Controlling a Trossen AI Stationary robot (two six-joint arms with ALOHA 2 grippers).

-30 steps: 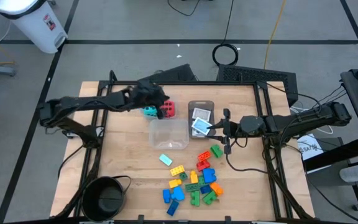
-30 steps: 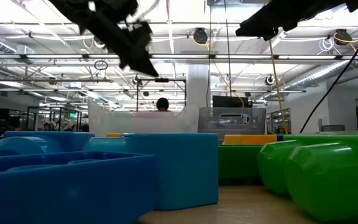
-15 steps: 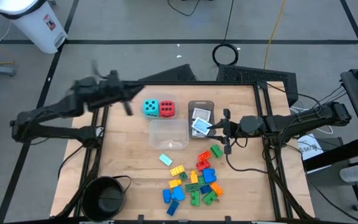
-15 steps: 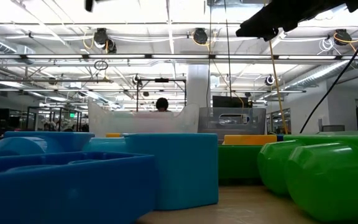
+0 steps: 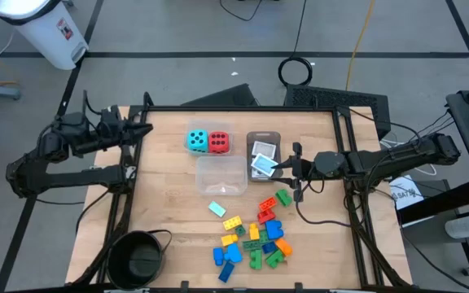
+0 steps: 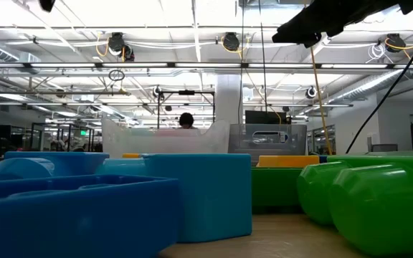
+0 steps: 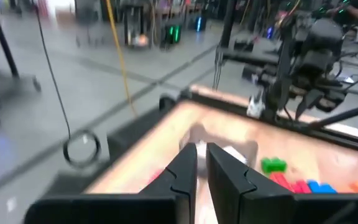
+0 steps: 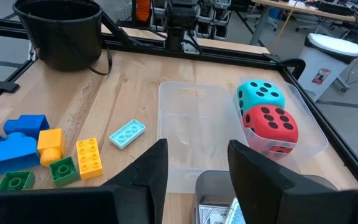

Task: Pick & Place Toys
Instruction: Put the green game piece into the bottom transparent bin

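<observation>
A teal die (image 5: 196, 141) and a red die (image 5: 217, 143) sit side by side in a clear tub (image 8: 309, 140) at the far middle of the table. White blue-printed cards (image 5: 260, 159) lie in a grey tray (image 5: 263, 137). Small bricks (image 5: 255, 234) lie heaped near the front edge, with a pale blue brick (image 5: 217, 208) set apart from them. My left gripper (image 5: 146, 129) (image 7: 202, 163) hangs shut and bare at the table's far left corner. My right gripper (image 5: 283, 168) (image 8: 197, 165) hovers open by the tray, nothing between its fingers.
A second clear tub (image 5: 222, 175) stands empty in the table's middle. A round black bowl (image 5: 137, 259) sits at the near left corner. Bare wood lies along the table's left side. Blue and green bricks (image 6: 192, 193) loom close in the low view.
My left gripper has drawn back from above the dice toward the table's left edge, rising out of the low view as it went. Both dice stand uncovered in their tub. My right arm has kept still.
</observation>
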